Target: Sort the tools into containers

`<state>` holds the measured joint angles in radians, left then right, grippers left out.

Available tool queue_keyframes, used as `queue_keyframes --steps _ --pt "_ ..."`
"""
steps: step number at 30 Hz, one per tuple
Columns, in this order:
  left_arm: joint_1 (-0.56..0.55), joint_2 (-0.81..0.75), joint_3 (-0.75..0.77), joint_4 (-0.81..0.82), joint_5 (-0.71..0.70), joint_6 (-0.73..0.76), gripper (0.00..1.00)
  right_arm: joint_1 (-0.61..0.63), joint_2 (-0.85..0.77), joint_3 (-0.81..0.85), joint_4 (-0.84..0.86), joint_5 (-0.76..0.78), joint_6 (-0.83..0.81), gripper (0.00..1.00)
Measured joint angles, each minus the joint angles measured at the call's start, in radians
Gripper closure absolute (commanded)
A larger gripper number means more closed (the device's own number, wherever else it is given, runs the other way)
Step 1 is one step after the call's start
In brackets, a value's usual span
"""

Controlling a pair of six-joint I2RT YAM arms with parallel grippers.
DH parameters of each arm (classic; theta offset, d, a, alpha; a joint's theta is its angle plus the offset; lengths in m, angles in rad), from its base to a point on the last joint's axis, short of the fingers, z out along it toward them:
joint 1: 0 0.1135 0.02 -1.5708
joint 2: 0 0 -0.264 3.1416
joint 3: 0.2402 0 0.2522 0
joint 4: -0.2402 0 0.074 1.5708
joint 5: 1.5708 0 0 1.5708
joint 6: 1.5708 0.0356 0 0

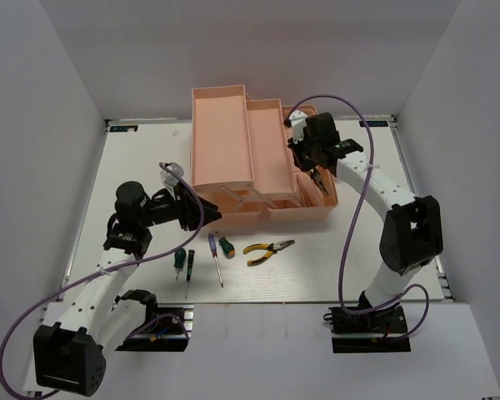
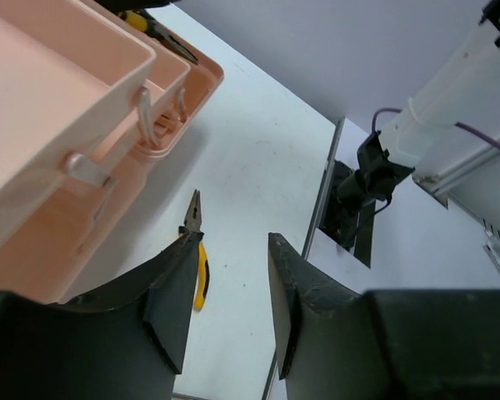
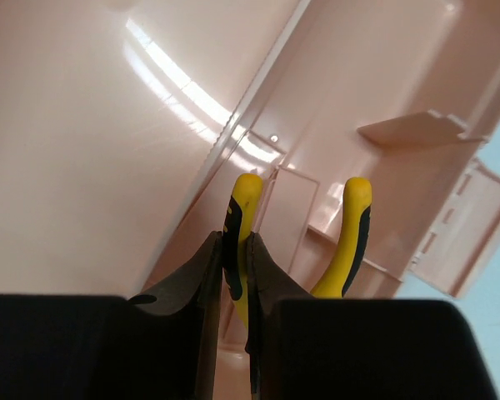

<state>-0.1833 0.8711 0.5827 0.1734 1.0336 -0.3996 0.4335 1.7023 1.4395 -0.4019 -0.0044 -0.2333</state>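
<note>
The peach-pink toolbox [image 1: 233, 142] stands open at the table's middle back. My right gripper [image 1: 315, 160] hangs over its right part, shut on one handle of yellow pliers [image 3: 243, 208]; the other handle [image 3: 350, 233] sticks out free, with the box's inside [image 3: 108, 125] behind. My left gripper [image 1: 207, 213] is open and empty by the box's front left corner. Second yellow pliers [image 1: 267, 249] lie on the table in front of the box, also ahead of the left gripper [image 2: 233, 242] in the left wrist view [image 2: 197, 242]. A dark green-handled screwdriver [image 1: 180, 260] and a blue-handled one [image 1: 216, 257] lie to their left.
A small green piece [image 1: 226, 245] lies beside the blue screwdriver. The raised lid [image 1: 221, 133] and lifted tray [image 1: 271, 146] stand over the box base [image 1: 304, 208]. White walls enclose the table on three sides. The right arm's base [image 2: 358, 192] shows in the left wrist view.
</note>
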Motion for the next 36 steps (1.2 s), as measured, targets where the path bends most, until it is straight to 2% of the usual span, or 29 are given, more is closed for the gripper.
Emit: queue_keyframes --steps 3,8,14,16,19,21,22,29,30,31,32,34,36 --pt "-0.038 0.018 0.003 -0.016 0.0 0.019 0.5 -0.006 0.03 0.008 -0.033 -0.026 0.014 0.91" --pt "-0.114 0.111 0.053 -0.103 -0.021 0.079 0.51 -0.019 0.088 0.035 -0.1 -0.064 0.026 0.67" --pt "-0.214 0.239 0.153 -0.244 -0.106 0.18 0.52 -0.035 0.1 0.068 -0.124 -0.092 0.042 0.64" --pt "-0.251 0.278 0.178 -0.289 -0.143 0.211 0.52 -0.042 0.099 0.076 -0.125 -0.098 0.043 0.64" --pt "-0.303 0.334 0.205 -0.358 -0.209 0.253 0.52 -0.051 0.099 0.077 -0.127 -0.101 0.045 0.72" --pt "-0.341 0.37 0.221 -0.398 -0.251 0.278 0.52 -0.058 0.097 0.077 -0.127 -0.097 0.045 0.95" --pt "-0.361 0.388 0.229 -0.418 -0.274 0.289 0.51 -0.061 0.093 0.076 -0.127 -0.092 0.048 1.0" --pt "-0.53 0.515 0.298 -0.537 -0.405 0.361 0.48 -0.131 -0.044 -0.008 -0.124 -0.074 0.066 1.0" --pt "-0.555 0.533 0.31 -0.548 -0.425 0.37 0.47 -0.145 -0.068 -0.028 -0.124 -0.079 0.065 0.99" --pt "-0.58 0.549 0.32 -0.557 -0.446 0.377 0.45 -0.159 -0.093 -0.05 -0.124 -0.087 0.065 0.75" --pt "-0.602 0.562 0.329 -0.57 -0.467 0.383 0.44 -0.177 -0.119 -0.079 -0.124 -0.101 0.066 0.66" --pt "-0.642 0.579 0.341 -0.589 -0.509 0.391 0.43 -0.206 -0.159 -0.13 -0.126 -0.126 0.064 0.58" --pt "-0.681 0.596 0.356 -0.61 -0.552 0.396 0.43 -0.231 -0.199 -0.192 -0.127 -0.155 0.059 0.57"
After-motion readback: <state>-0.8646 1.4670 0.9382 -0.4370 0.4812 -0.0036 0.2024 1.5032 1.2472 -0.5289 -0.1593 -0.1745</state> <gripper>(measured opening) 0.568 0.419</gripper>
